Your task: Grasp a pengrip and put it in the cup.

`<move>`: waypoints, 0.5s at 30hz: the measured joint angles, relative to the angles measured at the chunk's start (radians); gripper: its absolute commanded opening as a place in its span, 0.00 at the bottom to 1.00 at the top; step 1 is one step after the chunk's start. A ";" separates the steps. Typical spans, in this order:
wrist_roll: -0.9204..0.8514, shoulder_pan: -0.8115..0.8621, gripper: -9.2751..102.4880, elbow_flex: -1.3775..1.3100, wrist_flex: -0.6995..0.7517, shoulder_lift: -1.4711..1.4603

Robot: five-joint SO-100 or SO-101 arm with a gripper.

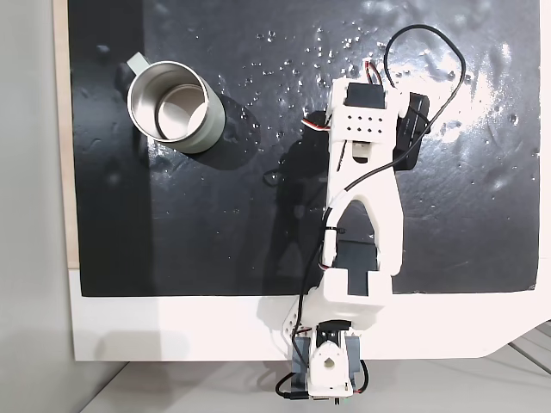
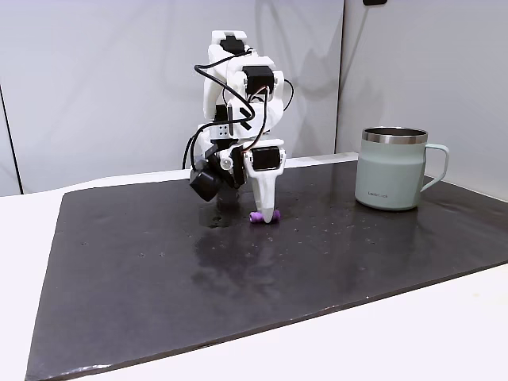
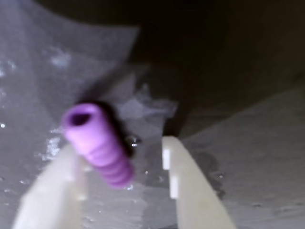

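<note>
Gripper (image 3: 121, 162) was down at the mat, fingers spread apart with a clear gap, nothing clamped yet. In the wrist view the pengrip (image 3: 97, 143) lay between the two pale fingers but off-centre, hard against the left finger (image 3: 57, 186) and apart from the right one (image 3: 183, 176). Its long axis ran on a slant across the gap, open hollow end pointing up-left, closed end down toward the middle of the gap, so it was not square to the closing line. Judgement: closing would likely pinch it skewed, and a soft ribbed piece on a wet mat could roll or squirt out; a small shift toward the left finger's side would centre it. From the side fixed view the gripper (image 2: 266, 216) tip sat touching or just above the black mat (image 2: 159, 262), the purple pengrip (image 2: 257, 217) lying on the mat right at the tip, poking out to the left of it. That view also showed height and the cup (image 2: 393, 171) upright, well apart to the right. Seen from the top-down fixed view, the cup (image 1: 175, 105) stood at upper left, mouth open, with water droplets (image 1: 284, 60) scattered on the mat; the arm (image 1: 366, 172) hid the fingertips there. Wrist view alone gave the finger gap and the pengrip's slant.
</note>
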 measured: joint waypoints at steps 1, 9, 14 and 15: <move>-0.005 -0.002 0.09 -0.012 -0.002 -0.008; -0.006 -0.002 0.08 -0.021 0.002 -0.011; -0.006 -0.002 0.08 -0.020 0.067 0.094; -0.006 -0.002 0.08 -0.020 0.087 0.135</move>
